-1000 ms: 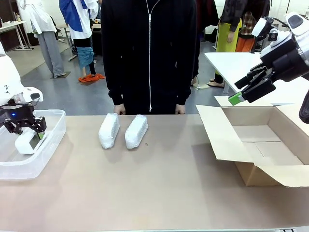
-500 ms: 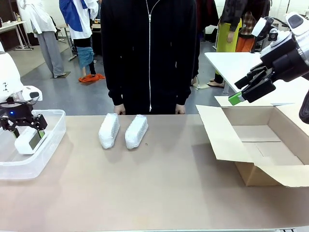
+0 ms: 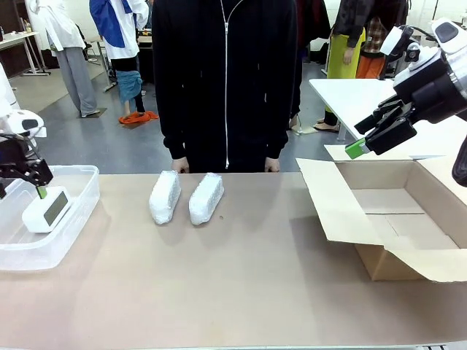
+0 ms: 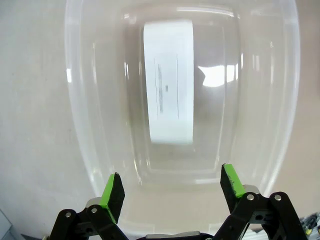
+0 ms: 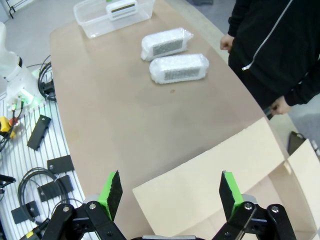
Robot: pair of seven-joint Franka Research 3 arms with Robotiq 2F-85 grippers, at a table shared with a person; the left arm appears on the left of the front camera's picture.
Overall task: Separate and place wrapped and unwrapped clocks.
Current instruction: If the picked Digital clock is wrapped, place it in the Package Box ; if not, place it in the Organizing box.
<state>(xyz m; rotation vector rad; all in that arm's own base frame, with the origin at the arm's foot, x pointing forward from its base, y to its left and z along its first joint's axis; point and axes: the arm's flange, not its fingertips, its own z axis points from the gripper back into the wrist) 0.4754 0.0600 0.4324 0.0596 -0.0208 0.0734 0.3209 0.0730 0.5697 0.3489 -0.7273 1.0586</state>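
Observation:
The bare white clock (image 3: 47, 209) with its dark screen lies in the clear plastic tub (image 3: 82, 198) at the table's left. My left gripper (image 3: 25, 182) hangs open just above it, holding nothing. In the left wrist view the clock (image 4: 168, 80) lies well beyond the spread green-padded fingers (image 4: 112, 192). Two bubble-wrapped clocks (image 3: 165, 197) (image 3: 206, 197) lie side by side at the table's far middle. My right gripper (image 3: 359, 138) hovers open and empty, high above the cardboard box's left flap (image 3: 332, 200). Its wrist view shows both bundles (image 5: 166, 44) (image 5: 178, 68).
An open cardboard box (image 3: 398, 219) stands at the right of the table. A person in a black zip jacket (image 3: 226, 80) stands at the far edge, hands (image 3: 180, 166) resting just behind the bundles. Cables and black parts (image 5: 37, 132) lie beside the table in the right wrist view.
My left gripper opened, let go of the bare clock in the tub, and rose up and leftward. The right arm and the wrapped bundles stayed still.

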